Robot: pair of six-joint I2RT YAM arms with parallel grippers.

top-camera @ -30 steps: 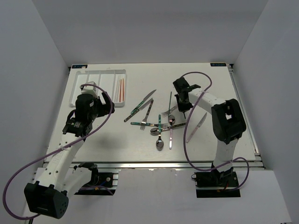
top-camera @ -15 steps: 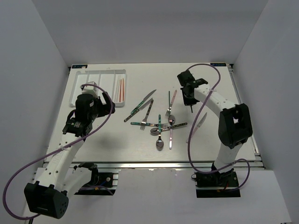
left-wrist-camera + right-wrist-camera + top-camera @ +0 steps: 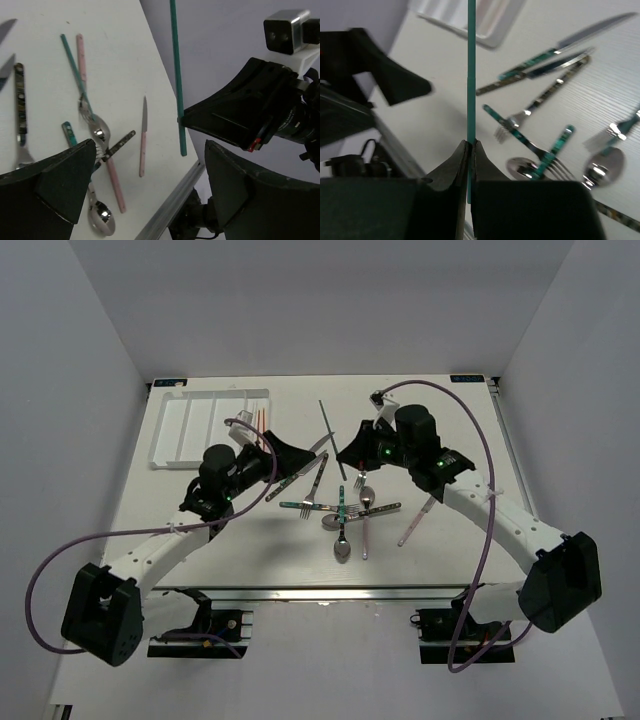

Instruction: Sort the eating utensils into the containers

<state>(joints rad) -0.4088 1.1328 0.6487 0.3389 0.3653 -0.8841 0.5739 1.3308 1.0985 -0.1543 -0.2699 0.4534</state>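
One teal chopstick [image 3: 470,75] is clenched in the right tool [image 3: 470,145], lifted off the table [image 3: 460,420] near its lower end. Left tool [image 3: 297,457] gapes wide, holding nothing (it faces the right one, close by). Loose cutlery [image 3: 343,512] lies scattered at centre, w/ the white tray [image 3: 165,430] at far left.

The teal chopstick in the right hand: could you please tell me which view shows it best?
The left wrist view: the teal chopstick shows sharply along almost its whole length, pinched near its lower end by the right hand. The right wrist view shows it side-on, cut off at the top; the top view shows only a thin line.
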